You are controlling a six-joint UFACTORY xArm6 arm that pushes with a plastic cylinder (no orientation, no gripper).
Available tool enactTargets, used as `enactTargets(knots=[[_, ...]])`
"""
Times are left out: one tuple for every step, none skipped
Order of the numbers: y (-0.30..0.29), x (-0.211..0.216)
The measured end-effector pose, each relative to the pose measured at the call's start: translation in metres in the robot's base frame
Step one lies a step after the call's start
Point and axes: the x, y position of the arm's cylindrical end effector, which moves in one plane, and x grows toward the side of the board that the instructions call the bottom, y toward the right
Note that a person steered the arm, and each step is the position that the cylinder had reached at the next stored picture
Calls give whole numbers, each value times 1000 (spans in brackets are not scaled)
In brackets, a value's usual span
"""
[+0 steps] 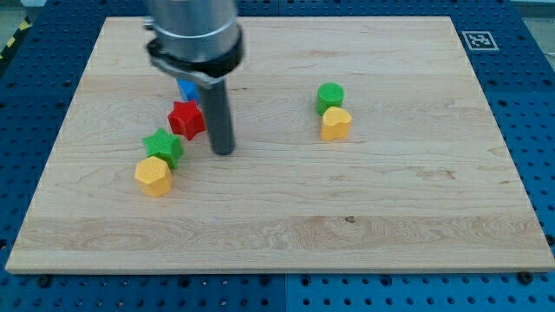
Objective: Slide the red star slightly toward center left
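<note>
A pale wooden worktop (347, 217) with fine lengthwise grain lies on a blue perforated base (529, 52), and a small black-and-white marker tag (479, 40) sits at its top right corner. The arm's glossy grey cylindrical body (192, 35) comes down from the view's top and narrows to a straight dark rod; there is no claw on this arm, so nothing opens or closes. My tip (223, 152) rests on the wood just to the right of the red star (186, 120), close beside it, though contact cannot be made out.

The red star, matte plastic with blunt points, lies left of the board's middle, in the upper half. A blue block (187, 88), mostly hidden by the arm so its shape is unclear, sits just above the star. Below-left of the star is a green star (163, 146), and a yellow faceted, roughly hexagonal block (154, 176) touches its lower edge.

Well apart, to the right of centre, a green cylinder (330, 95) stands directly above a yellow heart-shaped block (336, 124), the two touching.
</note>
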Motion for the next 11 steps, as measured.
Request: enactTargets(knots=[[16, -25], [16, -50], [16, -51], [12, -48], [-1, -47], [-19, -43], [-41, -38], [-64, -38], [-76, -38], [-72, -38], [-38, -38]])
